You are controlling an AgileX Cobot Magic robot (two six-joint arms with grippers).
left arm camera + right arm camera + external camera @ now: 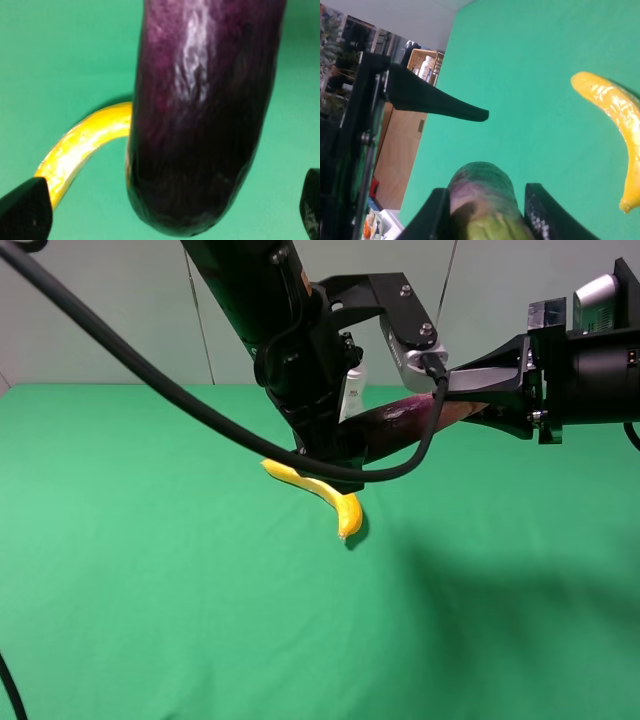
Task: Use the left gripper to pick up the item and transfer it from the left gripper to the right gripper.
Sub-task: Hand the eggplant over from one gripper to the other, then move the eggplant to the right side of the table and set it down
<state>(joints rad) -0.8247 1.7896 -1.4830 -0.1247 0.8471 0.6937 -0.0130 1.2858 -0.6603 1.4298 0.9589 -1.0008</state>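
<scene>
Right gripper (490,212) first: jaws pressed in on the paler stem end of the eggplant (400,425), one finger on each flank, pinching it. Held in the air, well above the table (150,590), with nothing under it.

Left gripper (167,207): jaws spread wide, one dark tip at each edge of the left wrist view, both apart from the purple skin, with open green showing between tip and fruit. No grip there.

Long axis roughly level, running from the right jaws toward the left arm; rounded blossom end hanging between the open left jaws. Probably the deciding relation for the coming move: with the eggplant lying inside the left jaws' gap and gripped only at its far end, any backing-off looks best made along or away from that axis, not sideways into the fruit. Nearer arm for carrying on: the right, already pinching it.

Below and just beyond the rounded end, a yellow banana (320,490) flat on the table, apart from the eggplant.

Hard to make out: in the high view, the left arm and its looping black cable (150,390) across the eggplant's rounded half and the left jaws. White bottle (352,390) mostly hidden behind that arm. Stem end blurred in the right wrist view; depth of the pinch not readable.
</scene>
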